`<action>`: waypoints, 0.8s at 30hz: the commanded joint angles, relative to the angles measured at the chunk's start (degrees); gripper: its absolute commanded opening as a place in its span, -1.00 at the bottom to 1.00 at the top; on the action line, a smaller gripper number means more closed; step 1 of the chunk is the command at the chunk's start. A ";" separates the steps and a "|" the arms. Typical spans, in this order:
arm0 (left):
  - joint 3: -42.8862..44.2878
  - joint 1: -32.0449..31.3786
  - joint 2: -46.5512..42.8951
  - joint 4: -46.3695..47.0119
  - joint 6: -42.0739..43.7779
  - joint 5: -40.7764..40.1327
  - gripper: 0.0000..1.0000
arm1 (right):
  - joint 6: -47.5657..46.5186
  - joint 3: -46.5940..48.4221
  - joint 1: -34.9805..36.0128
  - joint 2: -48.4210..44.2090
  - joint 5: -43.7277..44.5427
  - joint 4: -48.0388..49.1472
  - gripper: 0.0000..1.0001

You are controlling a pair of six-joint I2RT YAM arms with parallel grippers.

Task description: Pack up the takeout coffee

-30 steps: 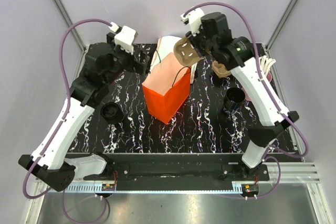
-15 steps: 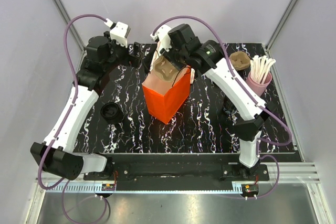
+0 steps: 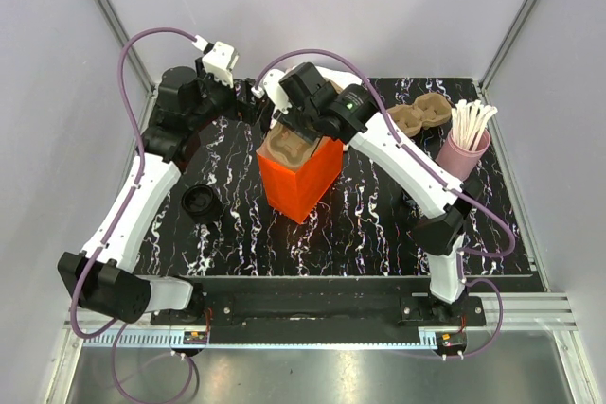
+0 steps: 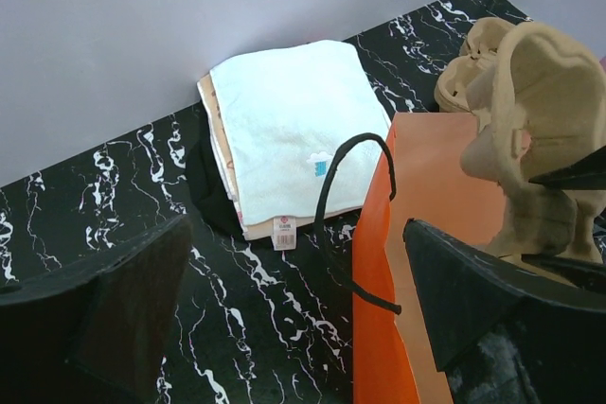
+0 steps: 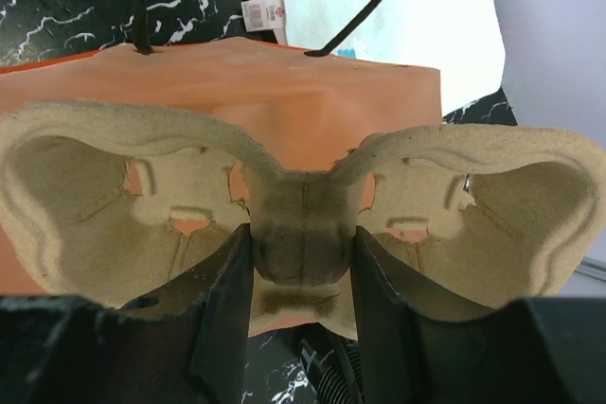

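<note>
The orange paper bag [image 3: 301,177] stands open at the table's middle. My right gripper [image 3: 295,131] is shut on the middle bridge of a brown cardboard cup carrier [image 3: 287,147] and holds it at the bag's mouth. In the right wrist view the fingers [image 5: 227,300] pinch the carrier [image 5: 301,224] over the bag [image 5: 284,92]. My left gripper [image 3: 252,107] is open at the bag's back left corner. In the left wrist view the bag's edge [image 4: 374,290] and black handle [image 4: 331,196] lie between its fingers [image 4: 483,309]. The black takeout coffee cup is hidden behind my right forearm.
A flat round black piece [image 3: 202,202] lies at the left. A second carrier [image 3: 419,118] and a pink cup of white sticks [image 3: 464,147] stand at the back right. A folded white towel [image 4: 284,130] lies behind the bag.
My right arm moved a little left with the carrier over the bag's mouth and lowered it there. My left gripper stayed by the bag's back left corner.
</note>
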 commanded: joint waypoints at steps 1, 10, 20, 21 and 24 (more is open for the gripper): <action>-0.96 0.36 0.89 4.57 -0.88 1.53 0.97 | -0.74 0.01 0.58 0.98 2.17 0.09 -0.19; -2.01 0.28 2.21 5.80 -1.23 1.79 0.68 | -0.04 -0.34 1.20 2.03 -0.46 -1.93 -0.20; -3.15 0.36 2.21 6.85 -1.23 2.23 0.38 | 1.19 0.54 1.29 4.23 -4.25 -3.60 -0.21; -3.33 0.28 2.21 6.94 -1.23 2.23 0.30 | 1.28 0.72 1.20 4.41 -4.25 -3.69 -0.21; -3.68 0.37 2.21 7.38 -2.82 2.32 0.20 | 1.37 0.72 1.29 5.11 -4.69 -3.96 -0.22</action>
